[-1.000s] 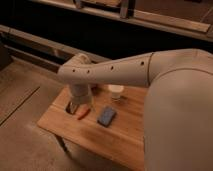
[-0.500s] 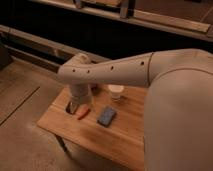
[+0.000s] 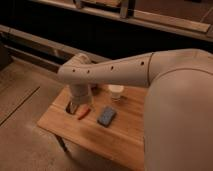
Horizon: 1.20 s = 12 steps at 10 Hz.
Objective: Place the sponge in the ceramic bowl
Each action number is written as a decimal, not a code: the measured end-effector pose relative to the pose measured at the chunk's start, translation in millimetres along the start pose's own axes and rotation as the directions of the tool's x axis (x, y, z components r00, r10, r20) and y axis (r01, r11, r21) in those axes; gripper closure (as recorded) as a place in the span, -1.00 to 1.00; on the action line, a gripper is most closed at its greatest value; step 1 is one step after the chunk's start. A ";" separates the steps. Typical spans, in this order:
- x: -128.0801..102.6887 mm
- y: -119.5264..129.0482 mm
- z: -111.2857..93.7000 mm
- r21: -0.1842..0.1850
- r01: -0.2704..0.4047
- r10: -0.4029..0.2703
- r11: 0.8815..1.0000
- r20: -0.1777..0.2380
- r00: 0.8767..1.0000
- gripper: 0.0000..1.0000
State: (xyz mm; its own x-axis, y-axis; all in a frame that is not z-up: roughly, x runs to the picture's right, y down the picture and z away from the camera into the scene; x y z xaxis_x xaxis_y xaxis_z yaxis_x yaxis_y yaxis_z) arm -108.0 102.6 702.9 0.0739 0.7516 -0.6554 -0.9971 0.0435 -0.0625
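The blue sponge point(image 3: 106, 116) lies flat on the wooden table point(image 3: 115, 140), near its middle. My gripper point(image 3: 75, 106) hangs at the end of the white arm point(image 3: 115, 72), low over the table's left part. It is left of the sponge and apart from it. The ceramic bowl is out of view, possibly hidden behind the arm.
A thin red-orange object point(image 3: 83, 113) lies between the gripper and the sponge. A white cup point(image 3: 116, 91) stands behind the sponge. A dark object point(image 3: 68, 106) sits just left of the gripper. The table's front-left edge drops to a grey floor point(image 3: 25, 140). Dark shelving runs behind.
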 end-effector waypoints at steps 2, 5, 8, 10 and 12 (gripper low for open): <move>0.0 0.0 0.0 0.000 0.000 0.000 1.000 0.000 1.000 -0.30; -1.6 1.1 0.1 -0.001 -0.001 0.001 1.000 0.000 1.000 -0.30; -51.5 -31.4 5.3 0.020 -0.138 0.138 0.990 0.017 0.990 -0.30; -86.2 -62.6 3.7 0.040 -0.230 0.229 0.972 0.025 0.973 -0.30; -108.1 -90.1 -2.7 0.040 -0.324 0.324 0.945 0.025 0.946 -0.30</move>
State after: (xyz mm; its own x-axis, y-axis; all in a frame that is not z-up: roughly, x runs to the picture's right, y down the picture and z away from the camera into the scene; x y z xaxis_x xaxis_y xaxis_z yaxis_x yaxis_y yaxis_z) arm -26.1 15.6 777.3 -0.2532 0.7416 -0.6212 -0.9670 -0.1762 0.1837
